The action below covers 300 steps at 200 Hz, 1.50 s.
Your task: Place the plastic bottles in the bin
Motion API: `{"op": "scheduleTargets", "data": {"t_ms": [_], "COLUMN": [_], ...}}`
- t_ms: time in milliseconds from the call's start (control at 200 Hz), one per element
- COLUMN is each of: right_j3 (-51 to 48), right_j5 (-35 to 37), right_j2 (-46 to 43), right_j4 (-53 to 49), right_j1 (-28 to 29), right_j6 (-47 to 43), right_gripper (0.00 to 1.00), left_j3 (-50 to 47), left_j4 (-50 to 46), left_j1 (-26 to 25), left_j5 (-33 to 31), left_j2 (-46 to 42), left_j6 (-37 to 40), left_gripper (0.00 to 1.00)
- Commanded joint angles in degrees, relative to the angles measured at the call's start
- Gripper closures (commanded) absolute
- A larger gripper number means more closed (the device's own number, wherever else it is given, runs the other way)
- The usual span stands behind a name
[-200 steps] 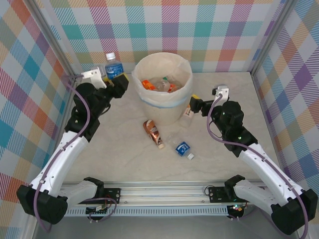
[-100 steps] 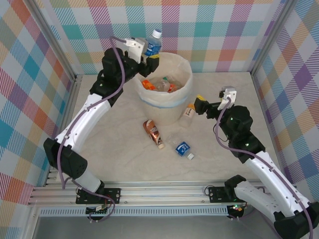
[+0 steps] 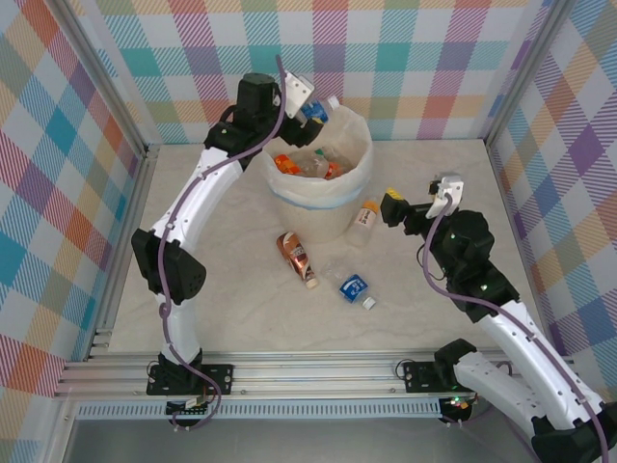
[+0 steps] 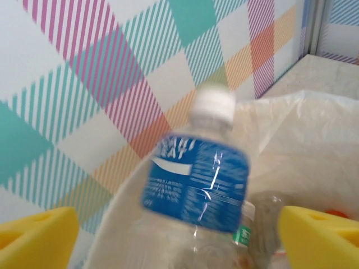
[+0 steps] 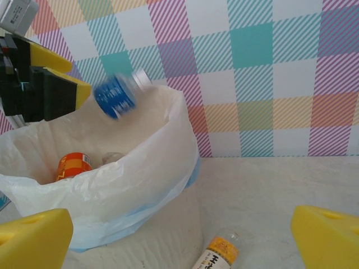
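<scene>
A clear bottle with a blue label (image 3: 317, 111) (image 4: 196, 176) (image 5: 115, 96) and white cap is in mid-air and blurred over the back rim of the bin (image 3: 318, 204). My left gripper (image 3: 306, 122) (image 4: 179, 238) (image 5: 63, 70) stands open just to the left of it, its yellow pads apart from the bottle. The bin's white bag (image 5: 140, 168) holds orange-labelled bottles (image 3: 286, 164) (image 5: 73, 166). My right gripper (image 3: 390, 206) (image 5: 179, 244) is open and empty, to the right of the bin. Just in front of it an orange-labelled bottle (image 3: 363, 218) (image 5: 220, 252) lies against the bin's foot.
A brown-labelled bottle (image 3: 296, 258) and a small blue-labelled bottle (image 3: 353, 287) lie on the table in front of the bin. Checked walls close in the back and both sides. A metal rail (image 3: 308, 371) runs along the near edge.
The left arm swung up and right from beside the bin to over its back rim, then opened and let go of the blue-labelled bottle. The right gripper drew back slightly to the right.
</scene>
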Motion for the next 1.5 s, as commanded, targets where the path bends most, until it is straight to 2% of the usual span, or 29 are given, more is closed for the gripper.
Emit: {"op": "scheduleTargets", "data": {"t_ms": [0,135,390,600,705,825,920,1155,1325,1495], "right_j3": [0.4,1.8,2.5,2.2,1.6,2.2,3.4,5.2,9.3,12.2], "right_j5": [1.6,1.9,-5.4,-12.0,-11.6,-10.7,-10.7,-13.4,-16.8,-15.7], "right_j2": [1.3,4.9,14.4,22.7,25.6,29.3,32.6,41.2,48.4,54.0], "right_j4": [-1.1,-3.4,-3.9,-2.1,-1.0,-2.2,-3.2,-0.7,0.1,0.6], "right_j1": [-0.4,-1.5,-7.1,-10.2,-10.7,-11.0,-11.3,-11.2,-11.2,-10.9], "right_j6": [2.1,4.9,13.4,19.9,23.1,25.1,25.4,28.5,30.2,32.0], "right_gripper": [0.00,0.00,0.00,0.00,0.00,0.00,0.00,0.00,0.02,0.05], "left_j3": [2.5,-0.7,-11.8,-27.4,-35.1,-42.5,-47.3,-58.8,-62.4,-66.8], "left_j4": [-3.3,-2.4,4.5,18.6,22.6,24.1,23.0,20.3,15.6,13.7], "left_j1": [-0.8,-1.0,-0.9,-0.9,-0.9,-0.9,-0.9,-0.8,-0.3,0.8], "left_j5": [-1.5,-1.3,-3.8,-7.1,-10.0,-10.3,-9.7,-14.5,-16.7,-21.0], "left_j2": [-2.8,-7.2,-18.1,-27.3,-31.6,-36.3,-39.8,-48.7,-52.3,-57.1], "left_j6": [-0.3,-4.8,-17.2,-30.3,-37.1,-43.3,-45.9,-49.7,-49.7,-50.6], "left_gripper": [0.00,0.00,0.00,0.00,0.00,0.00,0.00,0.00,0.00,0.00]}}
